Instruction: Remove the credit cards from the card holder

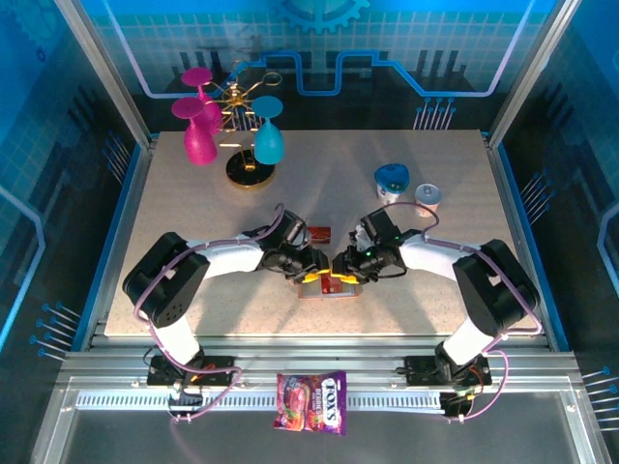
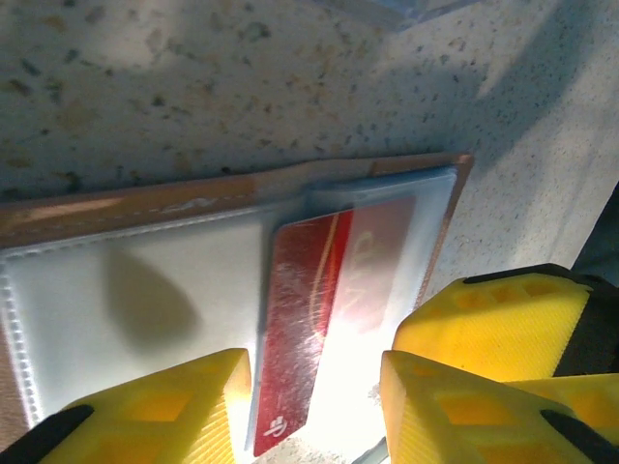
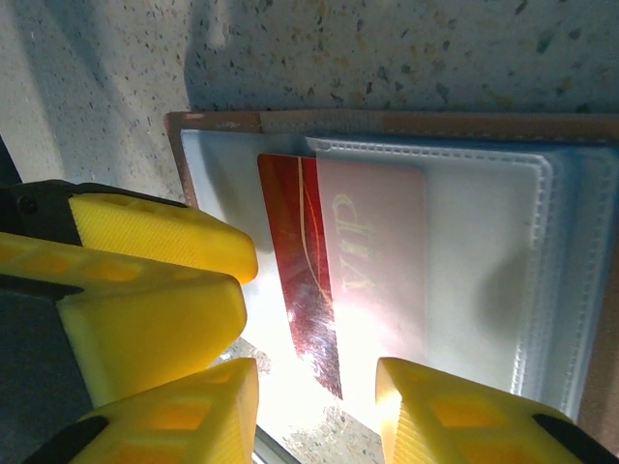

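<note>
With left gripper (image 2: 314,420) and right gripper (image 3: 317,418) both spread astride 1 half-out credit card (image 2: 302,319), pinch its bare end squarely, holding the card holder (image 2: 135,290) flat

A: Pose of card holder (image 1: 329,290)?
B: Opened flat on desk (image 1: 435,164), near front edge; brown border, grey-blue translucent pockets.
A: Cards?
B: One red card (image 3: 308,271), gold "VIP" lettering, lying partly out of a pocket, slightly askew, other end under the film. Second red-and-black card (image 1: 319,233) flat on desk, just beyond holder, apart.
</note>
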Robot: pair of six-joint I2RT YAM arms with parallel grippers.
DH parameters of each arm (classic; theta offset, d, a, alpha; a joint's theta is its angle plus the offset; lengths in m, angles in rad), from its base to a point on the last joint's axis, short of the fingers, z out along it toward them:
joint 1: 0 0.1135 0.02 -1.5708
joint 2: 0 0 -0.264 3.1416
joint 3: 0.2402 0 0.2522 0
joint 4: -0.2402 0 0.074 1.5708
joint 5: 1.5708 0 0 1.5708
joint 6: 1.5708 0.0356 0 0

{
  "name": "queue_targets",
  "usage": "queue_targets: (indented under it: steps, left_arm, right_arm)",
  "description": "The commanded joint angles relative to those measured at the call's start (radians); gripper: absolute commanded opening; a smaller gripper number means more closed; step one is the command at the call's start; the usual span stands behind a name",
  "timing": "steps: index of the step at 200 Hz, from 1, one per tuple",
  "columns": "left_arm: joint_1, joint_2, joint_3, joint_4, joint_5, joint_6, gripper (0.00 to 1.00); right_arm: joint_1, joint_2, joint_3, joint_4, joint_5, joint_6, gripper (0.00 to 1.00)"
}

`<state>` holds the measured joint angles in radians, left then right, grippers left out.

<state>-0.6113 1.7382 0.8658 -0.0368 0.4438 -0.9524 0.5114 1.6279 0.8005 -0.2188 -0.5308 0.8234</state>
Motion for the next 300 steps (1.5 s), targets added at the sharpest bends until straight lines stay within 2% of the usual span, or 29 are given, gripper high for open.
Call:
queue_targets:
  steps: [1,86,156,211,265,300]
  left_arm:
    - [0.007,-0.009,-0.028,0.072,0.05,-0.037,0.41]
    - [0.008,0.026,-0.049,0.112,0.067,-0.053,0.38]
    - [0.008,0.027,-0.054,0.073,0.03,-0.046,0.36]
    - [0.008,0.047,-0.063,0.098,0.045,-0.06,0.27]
    - [0.009,0.025,-0.059,0.029,-0.007,-0.041,0.3]
    - [0.009,0.039,-0.056,0.054,0.019,-0.047,0.25]
  right_arm:
    - [0.015,0.021,0.022,0.011,-0.013,0.009,0.38]
    - [0.016,0.047,0.005,-0.002,0.018,-0.006,0.38]
    - [0.016,0.043,0.001,-0.005,0.022,-0.005,0.38]
    - [0.015,0.039,-0.006,-0.003,0.022,-0.004,0.38]
    - [0.015,0.033,-0.003,-0.007,0.02,-0.005,0.38]
    - [0.015,0.032,-0.006,-0.007,0.022,-0.005,0.38]
